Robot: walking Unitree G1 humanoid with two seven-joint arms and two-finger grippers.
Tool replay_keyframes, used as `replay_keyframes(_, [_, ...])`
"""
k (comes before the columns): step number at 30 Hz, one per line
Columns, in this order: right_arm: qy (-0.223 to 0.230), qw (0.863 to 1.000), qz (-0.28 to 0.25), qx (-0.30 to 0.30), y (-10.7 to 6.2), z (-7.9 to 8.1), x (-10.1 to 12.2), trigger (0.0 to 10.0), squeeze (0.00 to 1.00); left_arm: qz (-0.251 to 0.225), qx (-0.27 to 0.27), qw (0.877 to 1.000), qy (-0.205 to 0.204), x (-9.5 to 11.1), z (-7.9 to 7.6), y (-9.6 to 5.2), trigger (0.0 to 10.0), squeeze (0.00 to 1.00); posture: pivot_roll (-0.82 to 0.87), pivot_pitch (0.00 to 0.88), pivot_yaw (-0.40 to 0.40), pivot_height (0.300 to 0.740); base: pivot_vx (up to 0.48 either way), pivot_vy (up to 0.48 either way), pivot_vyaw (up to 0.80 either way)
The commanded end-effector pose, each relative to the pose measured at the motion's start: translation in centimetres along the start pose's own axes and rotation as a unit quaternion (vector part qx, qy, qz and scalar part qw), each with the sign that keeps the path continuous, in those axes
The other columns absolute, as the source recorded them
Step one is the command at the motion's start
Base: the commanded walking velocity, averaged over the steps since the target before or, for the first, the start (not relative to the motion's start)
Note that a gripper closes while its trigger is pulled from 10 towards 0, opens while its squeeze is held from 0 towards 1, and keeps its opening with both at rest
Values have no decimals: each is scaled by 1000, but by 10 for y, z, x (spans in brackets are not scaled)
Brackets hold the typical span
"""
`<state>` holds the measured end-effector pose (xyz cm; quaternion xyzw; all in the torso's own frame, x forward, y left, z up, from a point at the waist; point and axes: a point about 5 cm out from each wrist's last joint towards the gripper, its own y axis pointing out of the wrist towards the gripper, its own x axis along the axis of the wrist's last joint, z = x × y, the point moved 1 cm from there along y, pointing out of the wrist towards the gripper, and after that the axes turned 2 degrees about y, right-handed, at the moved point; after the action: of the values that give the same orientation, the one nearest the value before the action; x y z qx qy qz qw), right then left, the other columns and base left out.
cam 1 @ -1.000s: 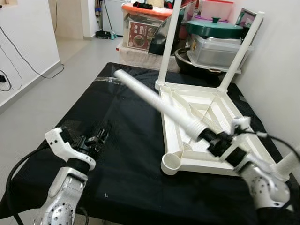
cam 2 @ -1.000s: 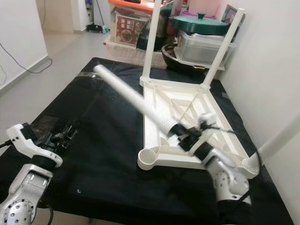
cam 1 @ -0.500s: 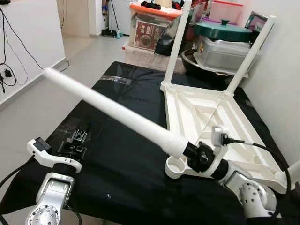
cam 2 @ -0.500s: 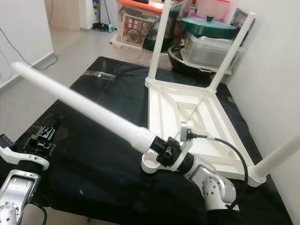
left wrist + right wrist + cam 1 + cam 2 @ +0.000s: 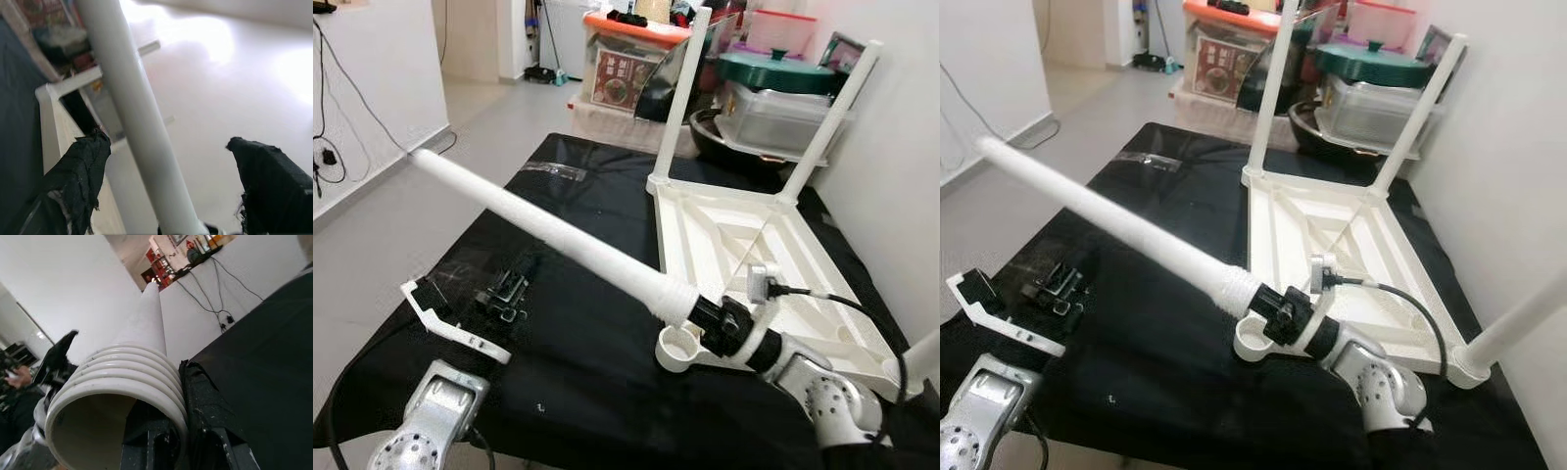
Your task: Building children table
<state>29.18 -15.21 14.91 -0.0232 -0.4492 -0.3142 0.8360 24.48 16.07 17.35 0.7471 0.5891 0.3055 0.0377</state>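
My right tool (image 5: pixel 720 323) is clamped on the threaded end of the loose table leg (image 5: pixel 538 227), gripping it close to the ribbed collar so that I steer the end that has to go in; the long free end slants up and away over the left side of the desk (image 5: pixel 578 323), well clear of the black cover. The white table top (image 5: pixel 744 245) lies upside down on that cover with its ribbed underside up, which is why the sockets face me: two legs already stand upright in the far corners, a third stands in the near right corner, and the open round socket (image 5: pixel 681 348) at the near left corner sits just beside and below my grip. I judge the step in hand to be bringing the leg's free end to my left tool for it to grasp, and the leg is still too flat for that socket (it will need tipping towards upright before the thread can catch). My left tool (image 5: pixel 504 292) hovers well up over the desk's left side with its two fingers apart, holding nothing; in the left wrist view the leg crosses between its fingers (image 5: pixel 83 161) without touching them, so it looks placed to grasp the shaft.
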Motion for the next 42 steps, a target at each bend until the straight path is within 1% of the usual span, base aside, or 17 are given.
replay_keyframes(1, [-2, 1000, -4, 16, 0, 4, 4, 0, 0, 12, -2, 1000, -4, -4, -1, 1, 10000, 0, 85, 0, -142, 740, 0, 0, 0])
replay_keyframes(3, [-2, 1000, -1, 24, 0, 6, 3, 0, 0, 12, -1, 1000, -4, -3, -1, 1, 10000, 0, 85, 0, -142, 740, 0, 0, 0])
replay_keyframes(8, [12, 995, 32, 92, -8, 22, -10, 0, 0, -3, -4, 1000, 0, 7, 0, 4, 10000, 0, 88, 0, -142, 740, 0, 0, 0])
replay_keyframes(15, [11, 993, 56, 104, -11, 26, -17, 0, 0, -10, -11, 1000, 2, 14, 0, 5, 10000, 0, 85, 0, -140, 740, 0, 0, 0])
replay_keyframes(17, [16, 992, 66, 106, -13, 25, -21, 0, 0, -26, -18, 999, 6, 22, -3, 8, 10000, 0, 84, 0, -142, 740, 0, 0, 0])
replay_keyframes(20, [18, 991, 70, 112, -15, 26, -22, 0, 0, -36, -15, 999, 8, 27, -2, 9, 10000, 0, 82, 0, -141, 740, 0, 0, 0])
replay_keyframes(21, [20, 989, 81, 122, -19, 28, -24, 0, 0, -52, -7, 999, 13, 35, 1, 9, 10000, 0, 82, 0, -141, 740, 0, 0, 0])
replay_keyframes(22, [20, 989, 81, 122, -19, 28, -24, 0, 0, -52, -7, 999, 13, 35, 1, 9, 10000, 0, 82, 0, -141, 740, 0, 0, 0])
replay_keyframes(24, [22, 985, 106, 133, -29, 30, -28, 0, 0, -106, 11, 994, 20, 63, 6, 9, 10000, 0, 83, 0, -144, 740, 0, 0, 0])
replay_keyframes(25, [22, 985, 106, 133, -29, 30, -28, 0, 0, -106, 11, 994, 20, 63, 6, 9, 10000, 0, 83, 0, -144, 740, 0, 0, 0])
replay_keyframes(26, [22, 984, 112, 134, -33, 29, -29, 0, 0, -124, 17, 992, 20, 72, 7, 8, 10000, 0, 83, 0, -144, 740, 0, 0, 0])
replay_keyframes(27, [22, 984, 112, 134, -33, 29, -29, 0, 0, -124, 17, 992, 20, 72, 7, 8, 10000, 0, 83, 0, -144, 740, 0, 0, 0])
replay_keyframes(28, [22, 984, 119, 133, -37, 27, -28, 0, 0, -140, 13, 990, 19, 84, 7, 5, 10000, 0, 86, 0, -149, 740, 0, 0, 0])
replay_keyframes(31, [22, 983, 121, 135, -38, 27, -27, 0, 0, -141, 9, 990, 18, 85, 6, 4, 10000, 0, 87, 0, -149, 740, 0, 0, 0])
replay_keyframes(32, [20, 982, 125, 139, -38, 28, -26, 0, 0, -142, 3, 990, 10, 85, 5, 3, 0, 0, 82, 0, -149, 740, 0, 0, 0])
replay_keyframes(36, [13, 977, 141, 159, -36, 31, -27, 0, 0, -123, -32, 992, -6, 76, -5, 7, 0, 0, 82, 0, -150, 740, 0, 0, 0])
replay_keyframes(42, [8, 975, 149, 164, -34, 32, -26, 0, 0, -100, -36, 994, -16, 66, -5, 11, 0, 0, 83, 0, -146, 740, 0, 0, 0])
